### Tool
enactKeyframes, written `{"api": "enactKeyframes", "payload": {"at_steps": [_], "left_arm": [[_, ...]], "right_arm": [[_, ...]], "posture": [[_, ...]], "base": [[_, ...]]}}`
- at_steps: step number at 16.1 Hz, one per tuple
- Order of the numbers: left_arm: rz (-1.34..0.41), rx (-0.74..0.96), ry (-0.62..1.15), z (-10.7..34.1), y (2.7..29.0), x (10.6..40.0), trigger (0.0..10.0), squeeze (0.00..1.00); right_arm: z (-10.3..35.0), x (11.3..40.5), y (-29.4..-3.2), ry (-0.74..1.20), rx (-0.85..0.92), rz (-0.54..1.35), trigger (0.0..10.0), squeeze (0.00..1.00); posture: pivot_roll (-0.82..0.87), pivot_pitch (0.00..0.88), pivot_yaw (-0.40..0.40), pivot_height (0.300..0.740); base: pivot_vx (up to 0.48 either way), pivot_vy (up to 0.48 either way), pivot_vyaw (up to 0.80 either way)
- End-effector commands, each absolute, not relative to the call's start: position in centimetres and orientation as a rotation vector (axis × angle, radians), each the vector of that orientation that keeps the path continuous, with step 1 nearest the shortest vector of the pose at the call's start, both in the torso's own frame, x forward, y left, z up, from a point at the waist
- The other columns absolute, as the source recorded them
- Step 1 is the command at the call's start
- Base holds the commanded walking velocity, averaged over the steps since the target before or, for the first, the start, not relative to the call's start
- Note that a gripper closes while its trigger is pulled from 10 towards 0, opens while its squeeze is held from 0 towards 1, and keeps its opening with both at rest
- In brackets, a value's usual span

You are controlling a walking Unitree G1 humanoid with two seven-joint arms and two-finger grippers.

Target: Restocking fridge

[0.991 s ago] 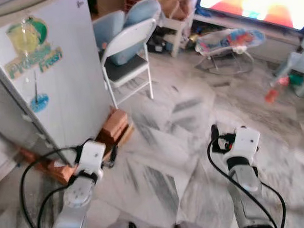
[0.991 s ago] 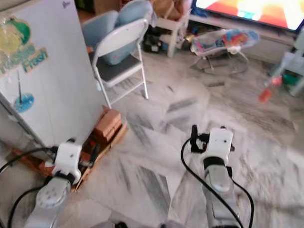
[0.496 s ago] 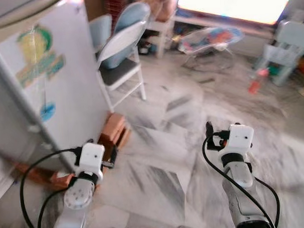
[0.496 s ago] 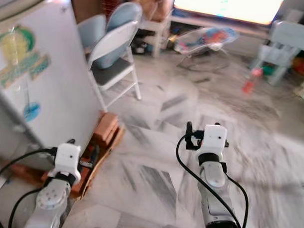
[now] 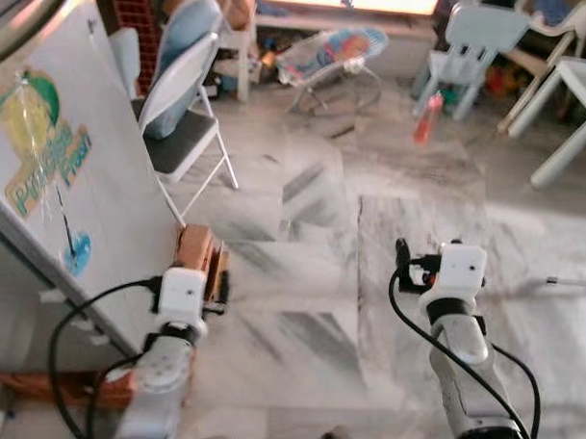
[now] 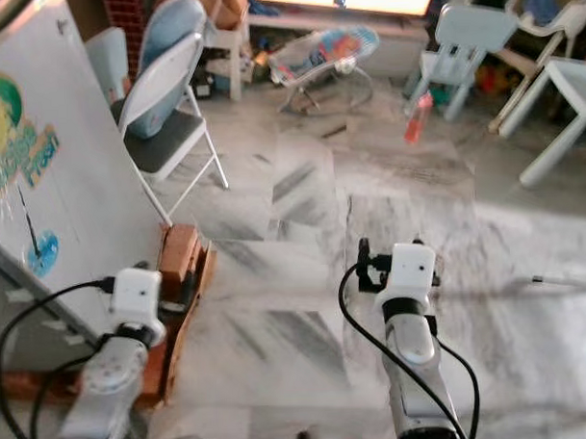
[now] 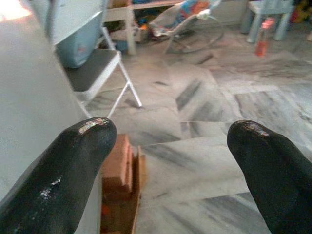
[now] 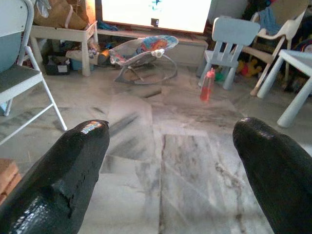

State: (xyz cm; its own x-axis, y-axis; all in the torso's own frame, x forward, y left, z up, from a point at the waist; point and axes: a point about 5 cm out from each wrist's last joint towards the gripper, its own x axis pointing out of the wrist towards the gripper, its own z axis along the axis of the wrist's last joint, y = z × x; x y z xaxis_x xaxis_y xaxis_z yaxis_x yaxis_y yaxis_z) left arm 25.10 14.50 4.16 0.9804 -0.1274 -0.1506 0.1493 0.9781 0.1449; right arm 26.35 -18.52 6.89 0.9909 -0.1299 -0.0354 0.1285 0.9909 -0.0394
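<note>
The fridge [image 5: 51, 180] stands at the robot's left, a white cabinet bearing a green and yellow fruit sticker and a blue sticker on the side that faces the camera; its base rests on bricks [image 5: 193, 252] laid on the marble floor [image 5: 313, 228]. The left gripper [image 7: 170, 161] is held low just beside the fridge side, above the bricks, with its fingers [image 7: 63, 165] spread wide apart and nothing between them. The right gripper [image 8: 170, 161] is held somewhat higher over bare floor, well apart from the fridge, and its fingers [image 8: 63, 170] are likewise spread wide and empty. Black cables run from both wrists back along the silver arms. Beyond the fridge a folding chair [image 5: 179, 117] with a dark seat stands on the floor, with a pale blue tub [image 5: 185, 31] leaning against its back. Farther off sits a baby bouncer [image 5: 331, 54] near a bright screen [image 8: 156, 12] on the far wall. A red bottle [image 5: 424, 119] stands on the floor just beside a small pale blue chair [image 5: 470, 40]. A white surface [image 5: 578, 104] stands at the robot's far right, with a white plastic chair [image 8: 280, 27] behind it.
</note>
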Motion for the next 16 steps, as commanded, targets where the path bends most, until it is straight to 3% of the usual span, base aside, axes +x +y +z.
{"api": "enactKeyframes", "payload": {"at_steps": [1, 4, 14, 16], "left_arm": [[-0.146, 0.165, 0.137, 4.2, 14.0, 25.0, 10.0, 0.00], [-0.145, 0.176, 0.125, 4.4, 13.7, 25.4, 10.0, 0.00], [-0.003, 0.155, 0.088, 4.8, 16.5, 24.8, 10.0, 0.00], [-0.009, 0.142, 0.094, 4.8, 16.4, 24.8, 10.0, 0.00]], "right_arm": [[6.8, 26.3, -18.7, 0.042, -0.044, -0.134, 10.0, 0.00], [6.4, 26.4, -18.4, 0.055, -0.037, -0.131, 10.0, 0.00], [6.2, 26.3, -18.6, 0.049, -0.049, -0.127, 10.0, 0.00], [6.4, 26.5, -18.2, 0.041, -0.052, -0.104, 10.0, 0.00]], "posture": [[0.11, 0.027, -0.066, 0.740], [0.12, 0.027, -0.065, 0.740], [0.13, 0.028, -0.058, 0.740], [0.13, 0.028, -0.060, 0.740]], "base": [[0.000, 0.000, 0.00], [0.000, 0.000, 0.00], [0.000, 0.000, 0.00], [0.000, 0.382, 0.00]]}}
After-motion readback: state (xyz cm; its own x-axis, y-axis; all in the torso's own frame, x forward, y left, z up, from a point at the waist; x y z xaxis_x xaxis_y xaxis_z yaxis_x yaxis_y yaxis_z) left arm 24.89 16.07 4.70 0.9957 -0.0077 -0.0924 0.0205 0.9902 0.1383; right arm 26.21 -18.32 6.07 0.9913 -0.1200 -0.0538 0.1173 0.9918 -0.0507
